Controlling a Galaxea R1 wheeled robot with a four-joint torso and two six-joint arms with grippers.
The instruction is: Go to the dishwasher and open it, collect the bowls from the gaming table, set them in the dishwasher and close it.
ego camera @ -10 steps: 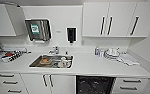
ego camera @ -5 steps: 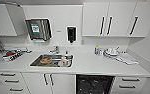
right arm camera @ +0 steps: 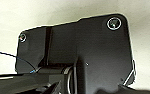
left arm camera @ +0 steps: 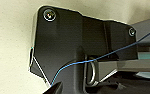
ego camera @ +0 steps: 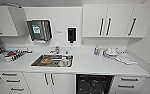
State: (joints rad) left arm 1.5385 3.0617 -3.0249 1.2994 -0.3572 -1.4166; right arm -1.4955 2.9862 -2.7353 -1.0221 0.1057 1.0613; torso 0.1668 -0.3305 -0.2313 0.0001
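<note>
One dark panel low under the counter, right of the sink, looks like the dishwasher; its lower part is cut off and no bar handle can be made out. By my reading, the approach step is in hand, and opening calls for getting close and finding the handle. White cabinets hang above. Whether either tool is open or closed cannot be told.
</note>
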